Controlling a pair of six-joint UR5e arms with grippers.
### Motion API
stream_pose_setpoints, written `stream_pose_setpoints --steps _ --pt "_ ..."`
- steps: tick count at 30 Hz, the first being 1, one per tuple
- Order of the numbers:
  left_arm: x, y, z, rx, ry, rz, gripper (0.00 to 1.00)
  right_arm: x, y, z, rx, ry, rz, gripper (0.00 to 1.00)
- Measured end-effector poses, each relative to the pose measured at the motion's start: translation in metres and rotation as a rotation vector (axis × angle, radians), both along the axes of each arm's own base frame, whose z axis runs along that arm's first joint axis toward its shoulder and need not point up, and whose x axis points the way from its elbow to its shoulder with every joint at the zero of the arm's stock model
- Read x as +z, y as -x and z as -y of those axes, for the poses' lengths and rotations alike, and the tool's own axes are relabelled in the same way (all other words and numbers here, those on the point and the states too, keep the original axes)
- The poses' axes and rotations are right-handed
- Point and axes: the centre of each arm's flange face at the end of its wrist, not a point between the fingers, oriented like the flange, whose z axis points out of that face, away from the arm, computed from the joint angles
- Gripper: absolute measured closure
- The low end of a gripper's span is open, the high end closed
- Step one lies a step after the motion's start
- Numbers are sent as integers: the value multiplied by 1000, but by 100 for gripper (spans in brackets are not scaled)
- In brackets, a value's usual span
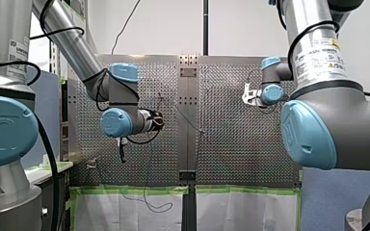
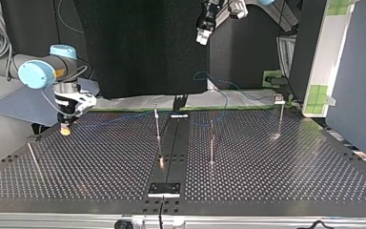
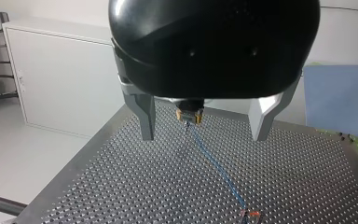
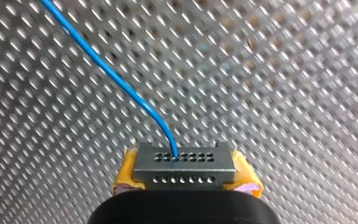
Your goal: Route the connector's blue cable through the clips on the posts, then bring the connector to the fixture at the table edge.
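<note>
My right gripper, clamped on the connector, sits close to the surface. The blue cable runs toward the posts, at the top view's right. My left gripper hangs with fingers apart, farther off.

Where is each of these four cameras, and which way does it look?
Front view: level with the arms, looking at the upright perforated panel; my left arm and my right arm show.
Top view: across the panel, facing the arms; my right tool close to it, my left tool farther off.
Left wrist view: on my left wrist, looking past its open fingers at the panel.
Right wrist view: on my right wrist, close on the connector between yellow pads.
Shared: both wrist views show the connector and blue cable.
</note>
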Motion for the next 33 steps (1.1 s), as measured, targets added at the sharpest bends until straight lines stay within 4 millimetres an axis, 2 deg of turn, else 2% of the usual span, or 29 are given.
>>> stream_pose_setpoints --steps 6,15,22,26,33 --pt "0 0 0 0 -7 0 0 26 26 -2 -52 10 18 100" --pt "0 -1 -3 26 -17 1 0 48 64 -6 -86 71 65 100" --pt "0 -1 -3 28 -17 3 0 75 89 -4 -77 167 35 100" --pt "0 -1 -3 32 -18 2 0 66 87 1 -47 176 1 100" --pt "-1 -1 -4 36 -27 1 0 30 88 8 3 107 -63 100"
